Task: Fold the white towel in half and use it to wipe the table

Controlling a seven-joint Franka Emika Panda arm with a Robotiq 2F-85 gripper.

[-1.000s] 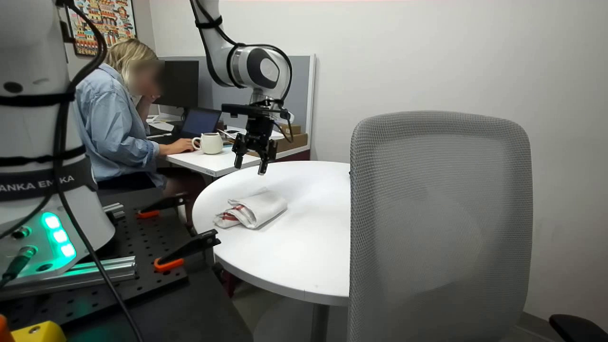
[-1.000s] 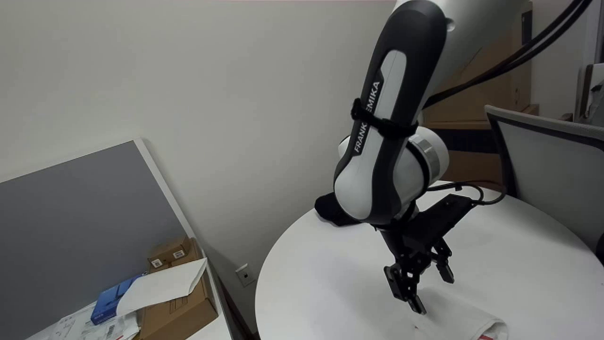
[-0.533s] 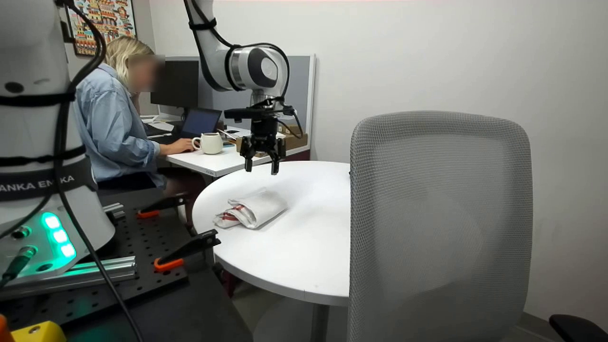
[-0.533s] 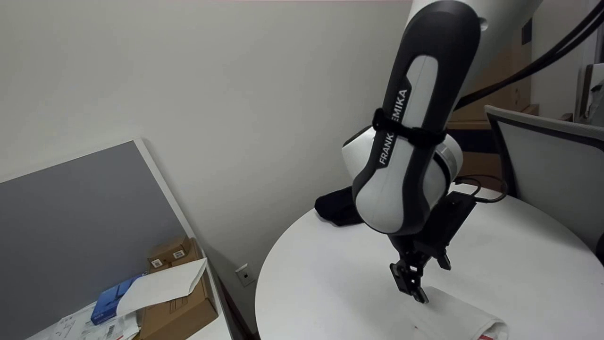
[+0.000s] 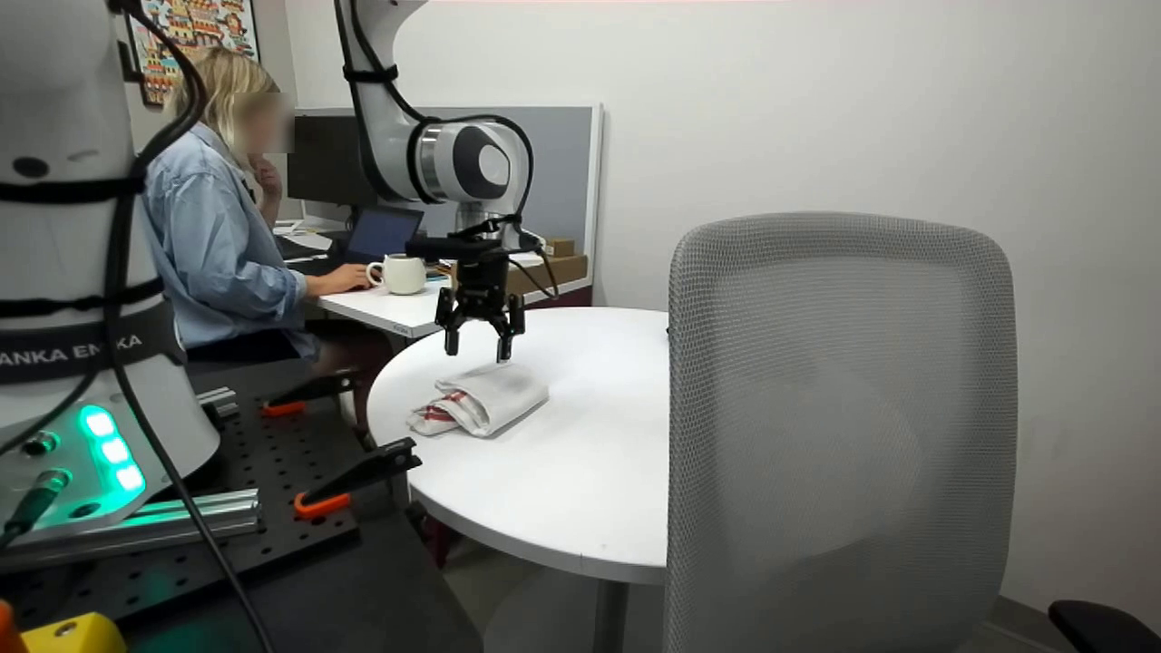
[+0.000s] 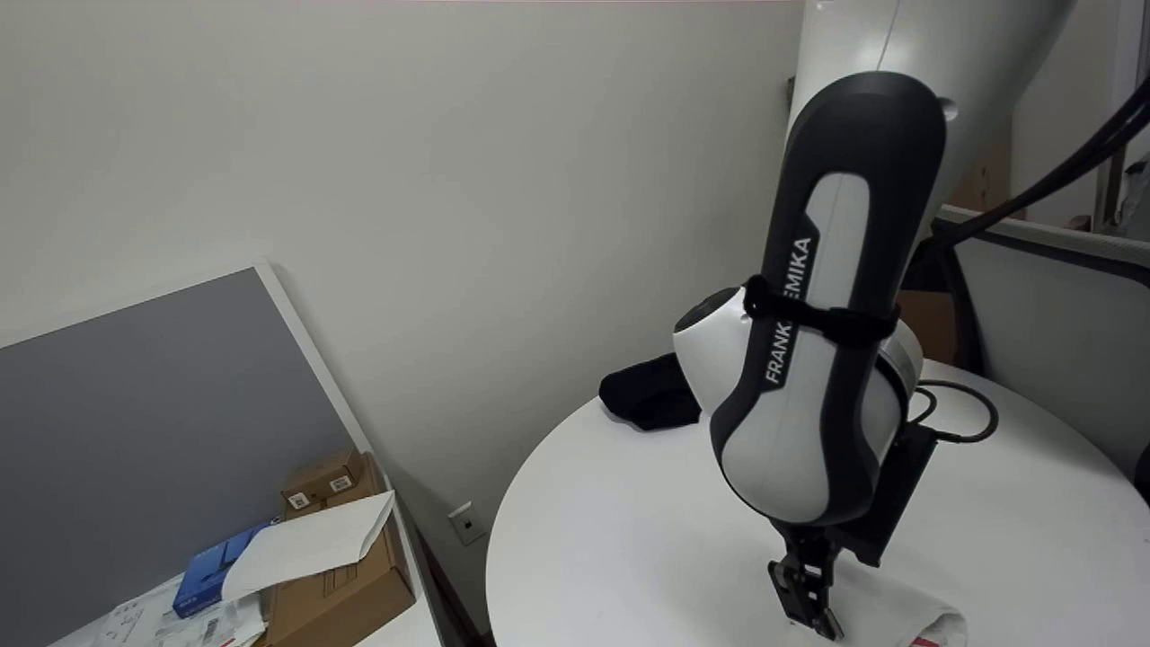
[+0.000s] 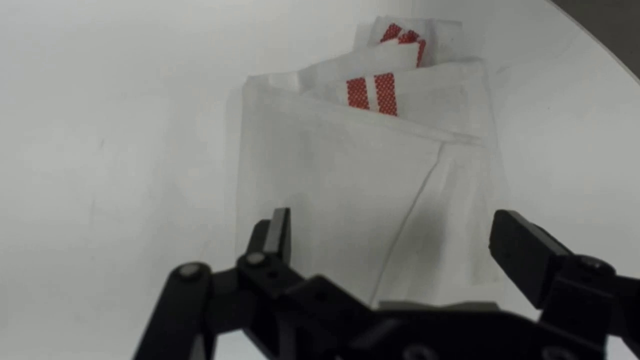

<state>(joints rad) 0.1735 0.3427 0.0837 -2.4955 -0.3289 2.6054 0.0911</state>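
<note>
Below our black two-fingered gripper (image 5: 477, 352), jaws spread, lies the folded, red-striped white cloth towel (image 7: 335, 165); closing too high, we could pinch only its top layer.

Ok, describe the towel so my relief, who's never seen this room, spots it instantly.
Find the large round white table. On it, under the robot's open hand, lies the folded white towel. Red stripes at one end set it apart from the table's plain surface and the black item at its edge.
</note>
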